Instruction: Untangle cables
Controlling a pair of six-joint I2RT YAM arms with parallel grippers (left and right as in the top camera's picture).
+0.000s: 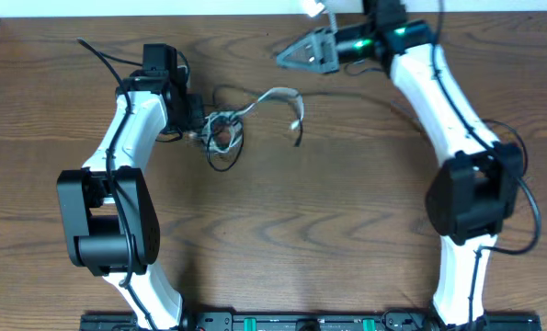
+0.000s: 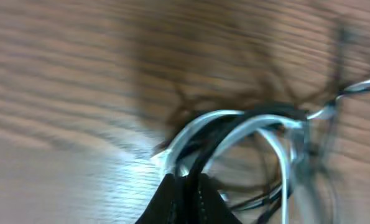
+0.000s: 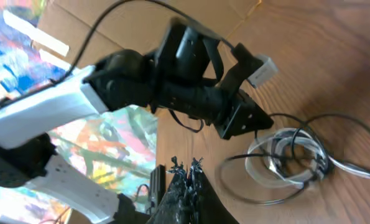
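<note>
Several cables arch ahead of the left gripper, clamped in its tips; the right gripper is pinched together, empty.

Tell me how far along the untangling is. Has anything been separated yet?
Done: nothing looks separated. The cables lie in one knotted clump, with one end of the white cable and a stretch of black cable trailing out. In hand: the left pincer is shut on strands at the clump's edge, while the right pincer is shut, empty and well away from it. Left: pulling every cord apart.
</note>
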